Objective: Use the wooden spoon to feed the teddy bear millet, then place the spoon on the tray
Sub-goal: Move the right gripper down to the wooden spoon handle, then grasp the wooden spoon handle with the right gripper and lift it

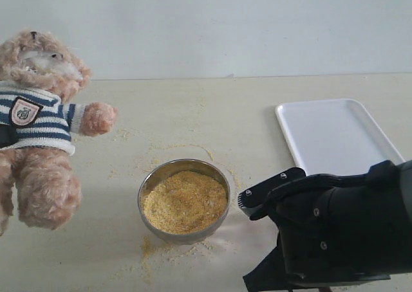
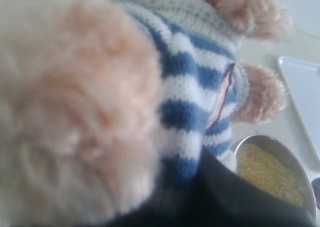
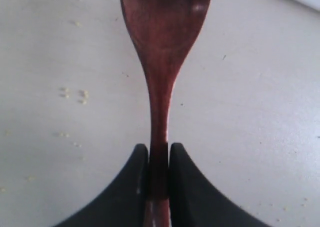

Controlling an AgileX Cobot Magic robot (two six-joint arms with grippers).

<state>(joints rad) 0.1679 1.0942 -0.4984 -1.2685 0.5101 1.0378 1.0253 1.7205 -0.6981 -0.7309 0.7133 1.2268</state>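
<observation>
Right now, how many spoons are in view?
1: the small dark reddish-brown wooden spoon, its slim handle pinched in the right claw above the pale tabletop. Another could lie hidden behind the black arm.

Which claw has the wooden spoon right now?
The right claw: its jaws are shut on the slim handle of the wooden spoon. The left claw is up against the teddy bear instead.
</observation>
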